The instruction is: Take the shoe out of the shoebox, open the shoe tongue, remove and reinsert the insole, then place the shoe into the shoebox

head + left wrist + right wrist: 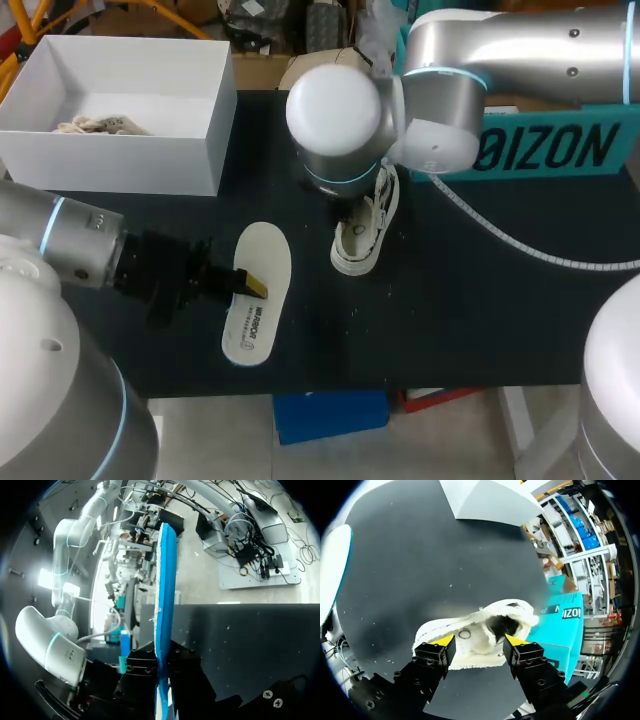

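The shoe (358,245) stands out of the box (110,165) at mid-desk (480,320), its tongue apparently open. My left fingers (258,287) pinch the removed insole (262,250) to the shoe's left. My right fingers (442,645) are spread over the shoe, holding nothing. Reinsertion and boxing remain.

Bare table (480,310) right of shoe (362,238), shoebox (110,165) far left, insole (265,255) beside shoe

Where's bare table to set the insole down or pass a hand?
Free: table right of the shoe, in front of the cable. Also a strip between shoebox and shoe. Crowded: centre-left, left end effector gripping the insole; right end effector straddles the shoe.
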Tool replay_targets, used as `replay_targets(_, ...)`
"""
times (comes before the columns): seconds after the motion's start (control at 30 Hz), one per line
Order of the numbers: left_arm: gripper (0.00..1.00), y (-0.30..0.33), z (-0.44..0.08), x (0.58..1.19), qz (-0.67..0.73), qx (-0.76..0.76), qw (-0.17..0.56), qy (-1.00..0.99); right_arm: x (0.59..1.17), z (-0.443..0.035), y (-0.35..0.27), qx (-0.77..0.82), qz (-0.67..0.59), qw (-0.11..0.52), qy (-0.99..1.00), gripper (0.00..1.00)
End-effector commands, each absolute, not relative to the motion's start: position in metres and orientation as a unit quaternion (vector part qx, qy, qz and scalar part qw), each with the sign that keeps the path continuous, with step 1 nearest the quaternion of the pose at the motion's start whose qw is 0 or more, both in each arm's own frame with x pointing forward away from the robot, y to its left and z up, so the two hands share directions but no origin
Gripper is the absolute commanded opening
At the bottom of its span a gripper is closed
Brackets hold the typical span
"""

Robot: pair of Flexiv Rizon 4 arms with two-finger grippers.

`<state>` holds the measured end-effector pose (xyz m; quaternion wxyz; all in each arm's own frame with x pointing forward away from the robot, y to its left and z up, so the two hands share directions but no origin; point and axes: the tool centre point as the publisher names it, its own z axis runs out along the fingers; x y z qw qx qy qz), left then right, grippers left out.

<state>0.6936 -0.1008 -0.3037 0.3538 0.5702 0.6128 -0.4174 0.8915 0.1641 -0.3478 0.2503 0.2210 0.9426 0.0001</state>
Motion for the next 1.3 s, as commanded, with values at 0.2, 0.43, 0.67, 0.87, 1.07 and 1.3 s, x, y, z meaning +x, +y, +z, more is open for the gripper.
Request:
replay_targets(0.2,0.00,-0.101,-0.303,0.694,-0.416,0.571,0.352,0.614,0.897,-0.360,0.162,0.218,-0.002,0.253,0.943,0.50)
replay_targets(0.43,0.00,-0.101,-0.303,0.694,-0.416,0.571,0.352,0.614,0.902,-0.362,0.152,0.213,-0.008,0.260,0.942,0.47)
replay_targets(0.67,0.00,-0.101,-0.303,0.694,-0.416,0.571,0.352,0.614,0.906,-0.365,0.147,0.212,-0.013,0.266,0.940,0.47)
replay_targets(0.87,0.00,-0.101,-0.303,0.694,-0.416,0.571,0.352,0.614,0.911,-0.372,0.147,0.207,-0.018,0.268,0.941,0.46)
replay_targets(1.07,0.00,-0.101,-0.303,0.694,-0.416,0.571,0.352,0.614,0.917,-0.375,0.146,0.207,-0.018,0.274,0.939,0.45)
replay_targets(1.3,0.00,-0.101,-0.303,0.694,-0.416,0.571,0.352,0.614,0.920,-0.377,0.141,0.210,-0.022,0.276,0.938,0.44)
